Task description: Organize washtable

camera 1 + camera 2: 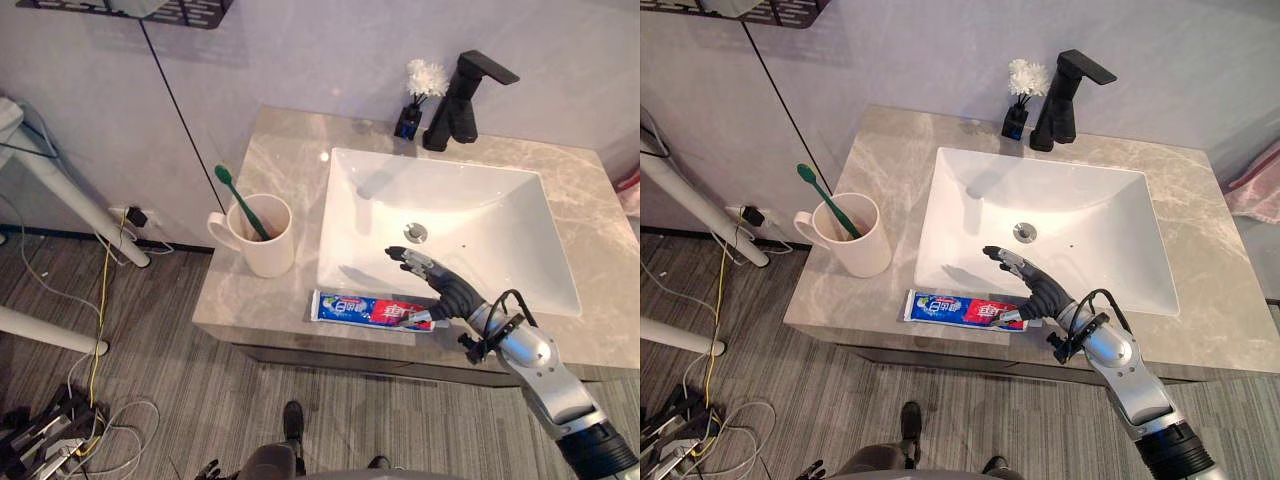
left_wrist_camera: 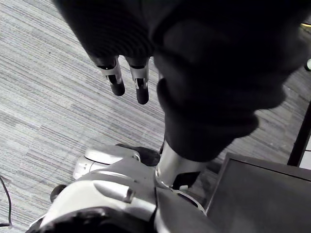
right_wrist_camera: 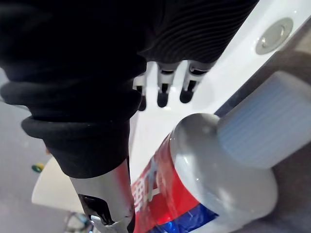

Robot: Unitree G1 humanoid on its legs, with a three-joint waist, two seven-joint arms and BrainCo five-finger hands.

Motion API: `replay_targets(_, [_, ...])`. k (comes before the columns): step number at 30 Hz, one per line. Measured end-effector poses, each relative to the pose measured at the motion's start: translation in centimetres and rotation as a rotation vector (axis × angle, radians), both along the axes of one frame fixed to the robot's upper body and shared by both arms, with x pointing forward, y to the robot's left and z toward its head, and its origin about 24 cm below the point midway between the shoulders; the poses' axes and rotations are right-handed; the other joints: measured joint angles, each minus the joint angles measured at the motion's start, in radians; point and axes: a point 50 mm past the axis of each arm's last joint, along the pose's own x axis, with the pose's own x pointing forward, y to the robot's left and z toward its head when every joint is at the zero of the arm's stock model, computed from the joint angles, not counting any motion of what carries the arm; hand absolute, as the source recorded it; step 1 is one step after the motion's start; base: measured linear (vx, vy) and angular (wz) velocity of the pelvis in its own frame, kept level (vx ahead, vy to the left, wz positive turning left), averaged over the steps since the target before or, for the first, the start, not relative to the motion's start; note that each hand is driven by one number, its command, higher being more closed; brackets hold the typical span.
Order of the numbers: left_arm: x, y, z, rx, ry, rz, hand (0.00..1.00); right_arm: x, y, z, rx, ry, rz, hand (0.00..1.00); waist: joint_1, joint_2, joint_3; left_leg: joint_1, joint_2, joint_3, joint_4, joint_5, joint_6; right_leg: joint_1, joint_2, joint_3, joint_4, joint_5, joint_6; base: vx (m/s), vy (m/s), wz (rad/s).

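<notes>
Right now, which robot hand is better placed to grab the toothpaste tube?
Right. The right robot hand sits open at the toothpaste tube's cap end, fingers out over the sink. The left robot hand hangs low over the floor.

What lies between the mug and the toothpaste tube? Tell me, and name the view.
Nothing. In the left eye view, only bare marble countertop separates the mug from the toothpaste tube.

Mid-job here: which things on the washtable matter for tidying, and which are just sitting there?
Job: toothpaste tube, cup, green toothbrush, right robot hand by the tube's cap.
Just there: black faucet, flower vase, sink.
</notes>
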Motion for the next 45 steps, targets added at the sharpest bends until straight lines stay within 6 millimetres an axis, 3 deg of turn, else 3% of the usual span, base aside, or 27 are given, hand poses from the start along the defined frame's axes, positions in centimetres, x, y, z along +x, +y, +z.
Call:
replay_targets(23, [0.0, 0.4, 0.1, -0.003, -0.004, 0.000, 0.00, -0.7, -1.6, -0.5, -0.198, 0.027, 0.029, 0.00, 0.000, -0.022, 0.010, -0.029, -0.007, -0.042, 0.000, 0.019, 0.004, -0.010, 0.001, -0.042, 0.005, 0.000, 0.000, 0.00, 0.002, 0.05])
replay_targets(24, [0.0, 0.4, 0.1, -0.003, -0.004, -0.003, 0.00, -0.7, -1.7, -0.6, -0.214, 0.025, 0.026, 1.00, 0.000, -0.023, 0.010, -0.029, -0.007, -0.044, 0.000, 0.021, 0.004, -0.010, 0.001, -0.042, 0.006, 0.000, 0.000, -0.02, 0.014, 0.04])
replay_targets(45, [0.1, 0.5, 0.2, -0.002, 0.003, -0.034, 0.00, 0.1, -2.5, 1.5, -0.327, -0.094, -0.006, 1.00, 0.000, -0.031, 0.014, -0.043, -0.017, -0.067, 0.000, 0.023, 0.003, -0.013, -0.004, -0.047, 0.006, 0.002, 0.003, 0.00, 0.004, 0.03])
